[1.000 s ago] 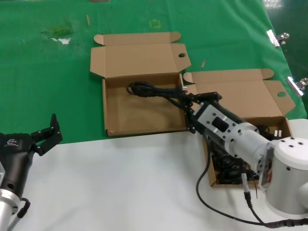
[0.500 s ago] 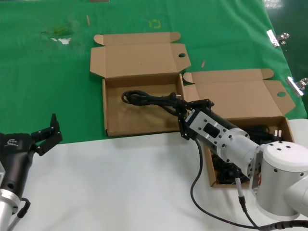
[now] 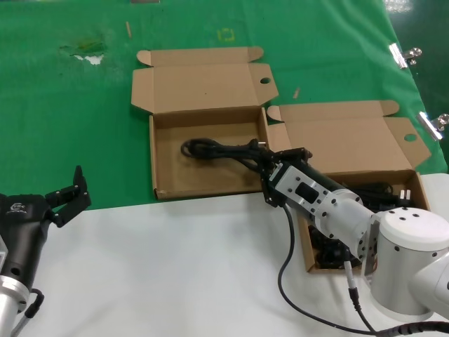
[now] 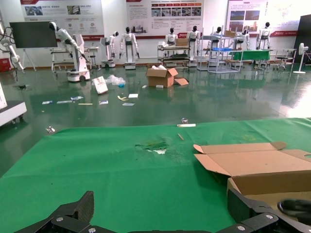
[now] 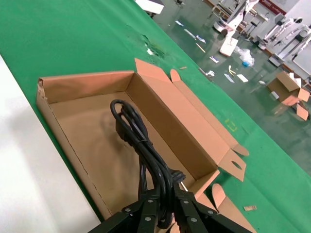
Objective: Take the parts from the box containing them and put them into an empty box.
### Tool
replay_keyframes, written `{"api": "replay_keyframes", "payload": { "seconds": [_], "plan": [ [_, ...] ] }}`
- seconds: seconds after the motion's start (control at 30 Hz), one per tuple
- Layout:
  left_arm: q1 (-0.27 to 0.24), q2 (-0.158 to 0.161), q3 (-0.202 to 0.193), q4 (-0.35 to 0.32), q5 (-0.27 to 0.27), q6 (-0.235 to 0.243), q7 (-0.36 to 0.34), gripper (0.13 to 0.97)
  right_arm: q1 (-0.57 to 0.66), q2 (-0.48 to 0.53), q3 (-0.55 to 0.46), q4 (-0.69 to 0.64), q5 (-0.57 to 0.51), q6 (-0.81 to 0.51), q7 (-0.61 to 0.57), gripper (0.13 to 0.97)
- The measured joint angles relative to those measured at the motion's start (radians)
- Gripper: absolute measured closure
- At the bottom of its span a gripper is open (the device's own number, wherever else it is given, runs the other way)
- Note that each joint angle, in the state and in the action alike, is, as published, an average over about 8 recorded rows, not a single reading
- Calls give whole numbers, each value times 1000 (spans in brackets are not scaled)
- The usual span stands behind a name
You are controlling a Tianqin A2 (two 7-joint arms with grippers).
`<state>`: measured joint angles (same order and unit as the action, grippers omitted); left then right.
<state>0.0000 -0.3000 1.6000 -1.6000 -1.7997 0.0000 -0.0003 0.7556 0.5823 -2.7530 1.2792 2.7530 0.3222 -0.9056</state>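
A black coiled power cord [image 3: 219,149] [image 5: 138,141] hangs over the floor of the empty box [image 3: 188,174] [image 5: 90,138], its far loop low inside. My right gripper [image 3: 266,166] [image 5: 167,204] is shut on the cord's plug end, at that box's right front corner. The box containing the parts [image 3: 419,184] stands to the right, lid open, largely hidden by my right arm. More black cords [image 3: 384,189] show inside it. My left gripper [image 3: 68,197] [image 4: 163,206] is open and holds nothing, parked at the lower left by the green cloth's edge.
The left box sits on a green cloth with a torn patch [image 3: 84,50] at the far left. Metal clips [image 3: 401,55] lie at the cloth's right edge. White tabletop [image 3: 175,267] lies in front. My arm's thin cable [image 3: 295,281] loops over it.
My right gripper has lowered the cord a little, at the left box's right front corner. The cord's loop now hangs lower inside. The left arm has not moved.
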Motion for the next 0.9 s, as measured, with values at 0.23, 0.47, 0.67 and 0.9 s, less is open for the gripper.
{"api": "replay_keyframes", "payload": {
  "seconds": [0.23,0.47,0.67,0.9],
  "plan": [
    [0,0,0,0,0,0,0,132,2,2,0,-7,0,0,6,888],
    [0,0,0,0,0,0,0,132,5,10,0,0,0,4,16,818],
    [0,0,0,0,0,0,0,132,4,28,0,24,0,14,29,737],
    [0,0,0,0,0,0,0,132,3,73,0,78,0,33,57,610]
  ]
}}
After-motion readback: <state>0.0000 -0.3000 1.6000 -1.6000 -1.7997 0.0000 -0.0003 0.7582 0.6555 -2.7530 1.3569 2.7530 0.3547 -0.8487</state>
